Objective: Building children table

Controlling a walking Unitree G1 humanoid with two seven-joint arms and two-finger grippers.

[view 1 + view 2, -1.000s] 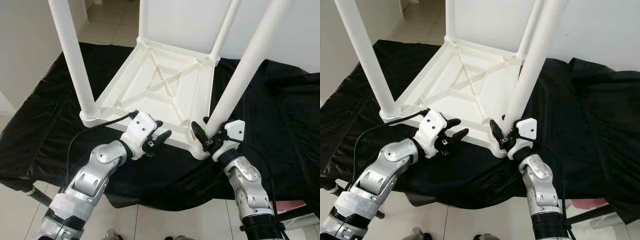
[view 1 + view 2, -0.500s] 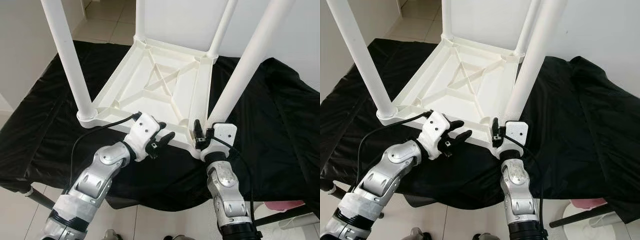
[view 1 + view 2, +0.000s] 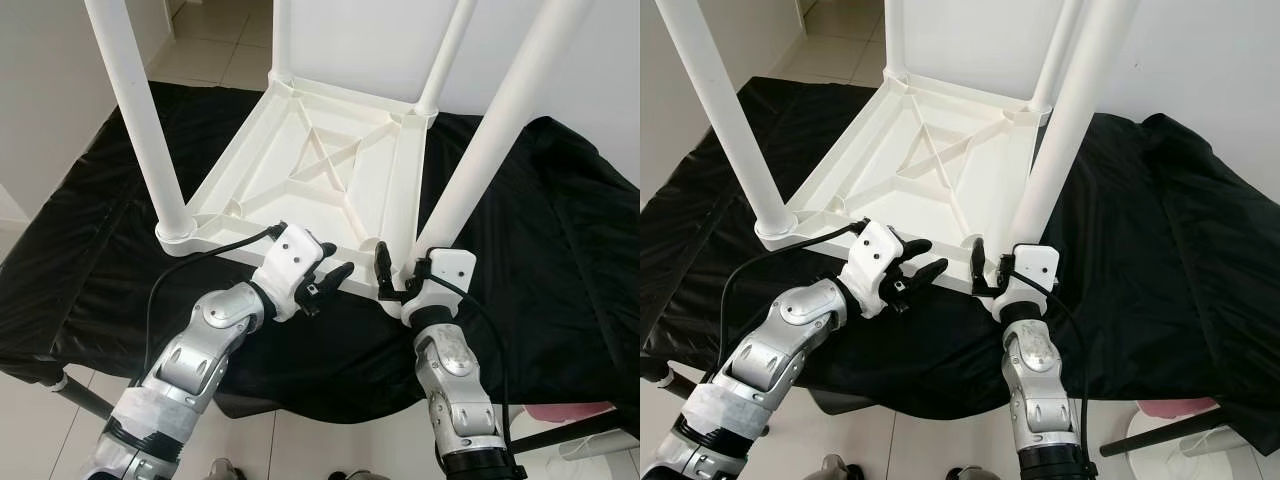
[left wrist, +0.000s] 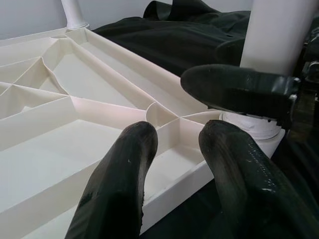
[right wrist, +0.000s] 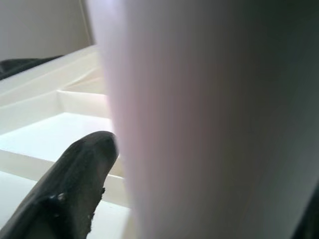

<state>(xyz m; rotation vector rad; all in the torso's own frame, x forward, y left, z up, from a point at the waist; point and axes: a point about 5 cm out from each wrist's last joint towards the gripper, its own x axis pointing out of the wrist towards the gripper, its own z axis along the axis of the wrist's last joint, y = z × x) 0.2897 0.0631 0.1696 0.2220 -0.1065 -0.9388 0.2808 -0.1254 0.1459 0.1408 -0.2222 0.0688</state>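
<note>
Right claw [image 3: 400,270] first: set at the foot of the near right leg [image 3: 490,130], low by its socket; one black finger [image 5: 79,174] just beside the white tube, the other past its far side; straddling it for certain, yet impossible to tell whether squeezing or merely cupping.

Left claw [image 3: 333,260]: released, fingers [image 4: 124,169] spread, hovering just over the near rim of the children table [image 3: 330,170], between the two near legs; holding nothing.

Outward: children table upside down, ribbed underside up, lying on the tabletop [image 3: 560,260] under a black cloth [image 3: 90,250], its near edge close to the tabletop's front edge.

Counted: one children table; four legs, namely near left [image 3: 150,120], far left [image 3: 280,40], far right [image 3: 455,50] and near right, each upright in its own corner socket; two claws; one cloth.

Probably at the seating or checking of the last leg; close to done, with turning upright left to do.

Possible trouble: a sideways shove at the leg instead of a straight press down, tilting it in the socket or levering it out; a slick, loose cloth letting the whole piece slide toward the front edge and off; a half-seated leg passing for a firm one and dropping out on lifting; a left finger snagging on the ribs.
</note>
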